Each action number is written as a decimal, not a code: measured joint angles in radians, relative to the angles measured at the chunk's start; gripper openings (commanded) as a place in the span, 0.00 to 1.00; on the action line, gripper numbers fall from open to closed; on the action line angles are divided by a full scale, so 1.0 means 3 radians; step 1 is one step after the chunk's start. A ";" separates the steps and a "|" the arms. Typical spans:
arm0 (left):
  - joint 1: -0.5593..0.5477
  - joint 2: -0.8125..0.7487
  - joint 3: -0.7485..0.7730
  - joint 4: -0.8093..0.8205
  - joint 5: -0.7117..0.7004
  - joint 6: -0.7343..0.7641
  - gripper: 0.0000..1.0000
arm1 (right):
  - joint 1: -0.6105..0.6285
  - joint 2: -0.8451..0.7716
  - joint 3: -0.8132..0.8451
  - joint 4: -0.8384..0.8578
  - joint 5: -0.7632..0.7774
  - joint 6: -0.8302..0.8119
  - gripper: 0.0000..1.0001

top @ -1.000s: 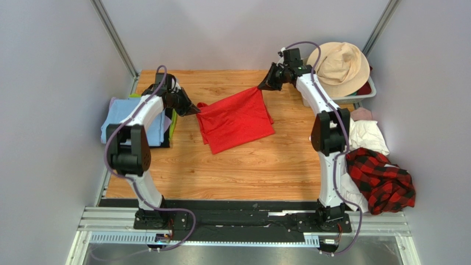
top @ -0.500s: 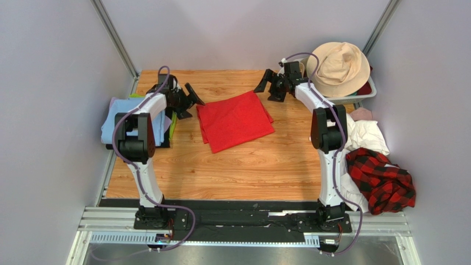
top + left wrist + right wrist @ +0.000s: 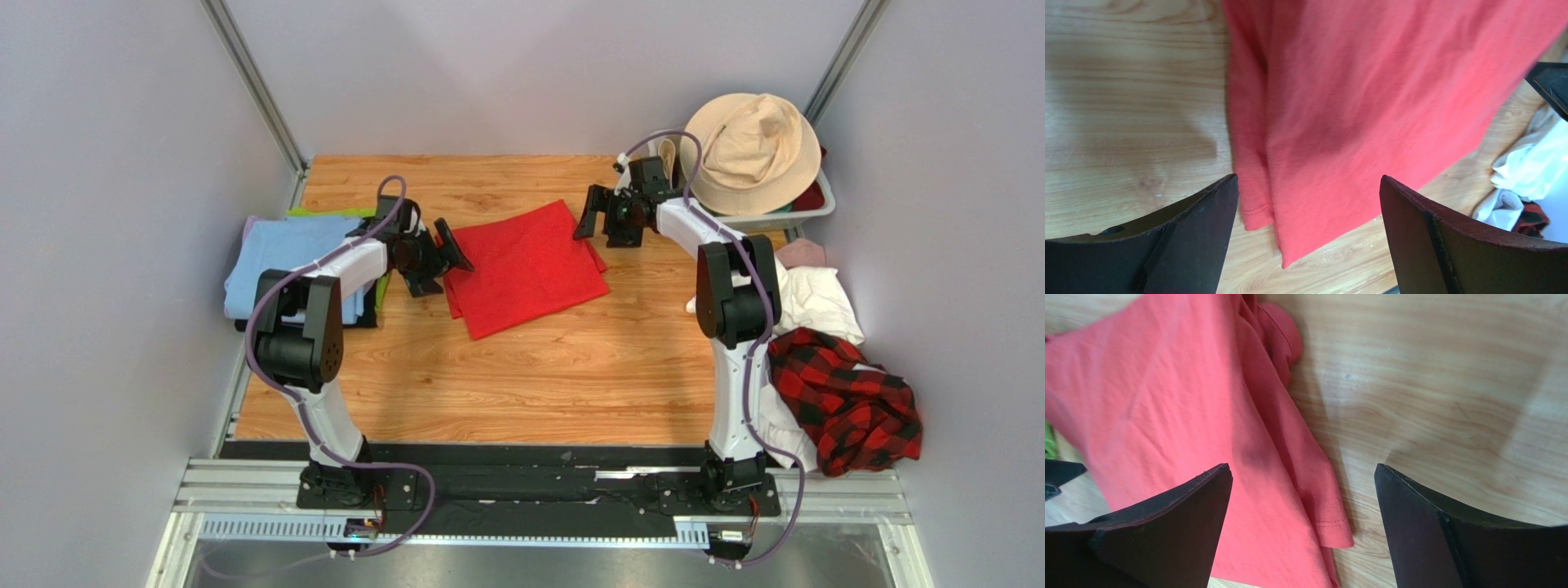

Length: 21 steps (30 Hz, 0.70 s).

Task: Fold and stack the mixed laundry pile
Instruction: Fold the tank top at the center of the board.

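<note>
Left gripper (image 3: 439,256), right gripper (image 3: 610,214): spread wide, empty. Poised at opposite edges of red T-shirt (image 3: 525,266), flat on table (image 3: 552,380).

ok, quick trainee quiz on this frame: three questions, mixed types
1. True or false: the left gripper is shut on the red T-shirt.
2. What sits on the white basket? A) beige bucket hat B) blue cloth C) black cloth
3. Fill in: the plaid shirt lies crumpled next to the ___ arm.
Key: 1 false, it is open; 2 A; 3 right.
</note>
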 measured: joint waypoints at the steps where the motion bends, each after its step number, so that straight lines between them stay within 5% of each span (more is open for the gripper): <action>1: -0.0003 0.0008 -0.0013 -0.0008 -0.0020 0.0001 0.92 | 0.0005 0.0000 -0.0023 -0.0011 0.0020 -0.0025 0.88; 8: 0.0020 0.0006 -0.0017 -0.0055 -0.0228 0.0094 0.92 | 0.0075 -0.0108 -0.0328 0.0123 0.0036 -0.0149 0.75; 11: 0.0022 0.0006 -0.0017 -0.0069 -0.0261 0.0140 0.92 | 0.0104 -0.0235 -0.0565 0.0219 0.0003 -0.0165 0.57; 15: 0.0028 0.0010 -0.0015 -0.0064 -0.0234 0.0196 0.91 | 0.0125 -0.0484 -0.1036 0.0389 -0.0022 -0.0127 0.16; 18: 0.0041 0.0024 -0.0009 -0.0037 -0.0161 0.0267 0.91 | 0.0142 -0.0702 -0.1447 0.0455 -0.0014 -0.0036 0.01; 21: 0.0047 0.0070 0.0022 -0.0034 -0.0085 0.0338 0.91 | 0.0172 -0.0941 -0.1750 0.0534 0.0025 0.0051 0.00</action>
